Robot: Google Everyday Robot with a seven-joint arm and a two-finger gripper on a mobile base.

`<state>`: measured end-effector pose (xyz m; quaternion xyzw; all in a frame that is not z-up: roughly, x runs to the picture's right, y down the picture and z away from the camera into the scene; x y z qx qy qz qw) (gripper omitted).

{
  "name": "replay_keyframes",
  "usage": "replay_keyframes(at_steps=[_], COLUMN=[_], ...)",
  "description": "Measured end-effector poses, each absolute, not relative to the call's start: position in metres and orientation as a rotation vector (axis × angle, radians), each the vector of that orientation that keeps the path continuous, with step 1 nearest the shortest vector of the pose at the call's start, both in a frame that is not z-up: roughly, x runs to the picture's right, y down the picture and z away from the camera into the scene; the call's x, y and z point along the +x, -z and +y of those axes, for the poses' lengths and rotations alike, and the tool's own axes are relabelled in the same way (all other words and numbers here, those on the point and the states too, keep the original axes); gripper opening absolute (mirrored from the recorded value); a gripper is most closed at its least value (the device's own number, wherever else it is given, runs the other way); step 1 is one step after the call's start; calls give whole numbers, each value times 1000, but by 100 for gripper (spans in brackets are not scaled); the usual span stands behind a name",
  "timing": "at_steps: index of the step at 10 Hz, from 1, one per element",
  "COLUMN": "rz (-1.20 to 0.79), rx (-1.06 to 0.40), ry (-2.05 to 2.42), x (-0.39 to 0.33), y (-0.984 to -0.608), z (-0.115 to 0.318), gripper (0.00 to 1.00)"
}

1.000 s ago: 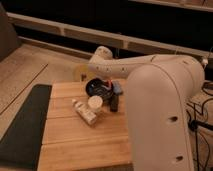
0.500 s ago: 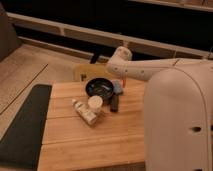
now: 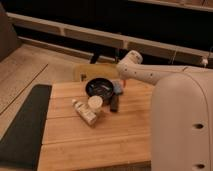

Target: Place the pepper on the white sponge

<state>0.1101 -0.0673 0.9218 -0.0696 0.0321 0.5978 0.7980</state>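
One white robot arm (image 3: 150,75) reaches from the right of the frame toward the centre, over a wooden table (image 3: 90,140). Its gripper (image 3: 121,82) hangs at the upper middle, just above the far edge of the tabletop, fingers shut; whether anything sits between them I cannot tell. One dark round bowl (image 3: 101,88) stands near the centre, with something small and reddish to its right, by the gripper's fingers, that may be the pepper (image 3: 103,90), though it is too blurred to be sure. One bluish lump (image 3: 118,88) touches the bowl's right rim. One round cream cup (image 3: 95,102) sits just below the bowl, one pale bottle (image 3: 84,112) lies tilted beside it at lower left, and one black bar (image 3: 115,103) lies to the cup's right. One dark mat (image 3: 25,125) lies to the table's left. One yellowish board (image 3: 92,71) lies behind the bowl.
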Motion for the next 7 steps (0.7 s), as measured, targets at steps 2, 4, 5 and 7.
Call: replay_keyframes(at_steps=[2, 4, 5, 7], rz=[28, 0, -8, -24], rx=[-199, -227, -228, -245], ry=[-1241, -1214, -1206, -1187], x=[103, 105, 108, 110], y=[-935, -945, -948, -956], z=[-59, -56, -57, -56], gripper=[0, 0, 0, 0])
